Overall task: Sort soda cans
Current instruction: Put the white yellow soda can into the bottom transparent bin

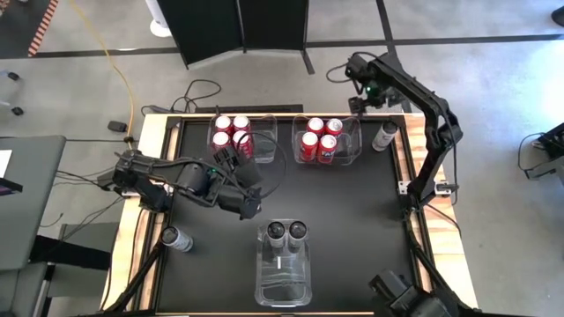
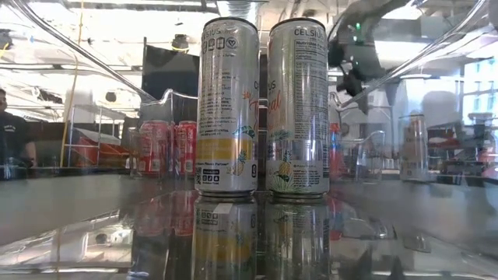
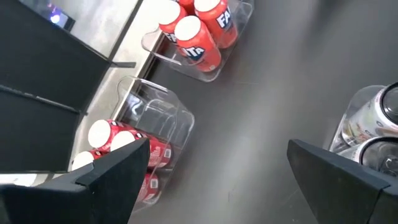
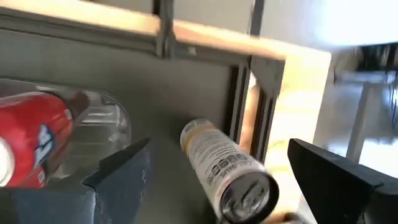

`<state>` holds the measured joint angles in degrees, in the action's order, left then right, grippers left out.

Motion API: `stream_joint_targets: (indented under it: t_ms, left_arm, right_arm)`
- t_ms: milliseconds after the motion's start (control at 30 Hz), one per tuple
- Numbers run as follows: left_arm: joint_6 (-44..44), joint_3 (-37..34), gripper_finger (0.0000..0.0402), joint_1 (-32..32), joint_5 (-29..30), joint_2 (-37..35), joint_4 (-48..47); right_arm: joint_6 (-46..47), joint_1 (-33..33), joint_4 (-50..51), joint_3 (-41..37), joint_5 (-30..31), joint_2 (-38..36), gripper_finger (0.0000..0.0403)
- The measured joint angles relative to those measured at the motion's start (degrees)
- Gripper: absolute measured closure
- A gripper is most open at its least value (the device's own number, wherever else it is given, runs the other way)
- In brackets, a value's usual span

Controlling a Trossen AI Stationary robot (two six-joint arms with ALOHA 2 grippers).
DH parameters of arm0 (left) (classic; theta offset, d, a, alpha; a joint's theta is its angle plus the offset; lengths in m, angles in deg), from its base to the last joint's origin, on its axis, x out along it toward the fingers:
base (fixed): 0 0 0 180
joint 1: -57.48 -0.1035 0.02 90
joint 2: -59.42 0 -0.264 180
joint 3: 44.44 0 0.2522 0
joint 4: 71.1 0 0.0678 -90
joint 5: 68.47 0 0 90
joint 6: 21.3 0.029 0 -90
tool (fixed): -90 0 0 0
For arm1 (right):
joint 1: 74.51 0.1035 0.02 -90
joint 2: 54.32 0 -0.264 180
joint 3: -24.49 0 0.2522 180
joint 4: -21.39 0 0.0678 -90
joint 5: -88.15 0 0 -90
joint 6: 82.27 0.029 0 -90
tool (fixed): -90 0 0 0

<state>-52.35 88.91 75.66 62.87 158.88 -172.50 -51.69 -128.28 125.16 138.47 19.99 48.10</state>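
Red soda cans stand in two clear bins at the table's far side, the left bin and the right bin. Two silver cans stand upright in a near bin; the low view shows them close up. One silver can stands alone on the table at the far right, another at the near left. My left gripper hovers open over the table's middle. My right gripper is open above the far right silver can, which shows between its fingers.
A wooden frame borders the black tabletop. Bare black surface lies between the far bins and the near bin. Cables trail on the floor beyond the far edge. In the low view a person stands at the left, behind the table.
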Motion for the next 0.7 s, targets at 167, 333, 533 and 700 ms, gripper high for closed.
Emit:
stream_joint_targets:
  t_ms: [167, 333, 533, 700]
  left_arm:
    - [-1.6, 0.0, 0.0026, -0.3, 0.0, 0.0, 0.3]
    - [-4.7, 0.0, 0.0026, -0.2, -0.1, 0.0, 2.3]
    - [-8.9, 0.0, 0.0026, -0.1, -0.2, 0.0, 3.4]
    - [-11.2, 0.0, 0.0026, -0.1, -0.2, 0.0, 3.3]
  right_arm:
    - [-8.1, 0.0, 0.0, 3.5, -5.3, -0.1, 0.0017]
    - [-9.1, -0.8, 0.0, 3.5, -10.0, 1.1, 0.0017]
    - [-16.8, 0.9, -0.1, 3.6, -21.4, 3.1, 0.0019]
    - [-23.3, 7.1, 0.0, 6.2, -29.5, 1.9, 0.0019]
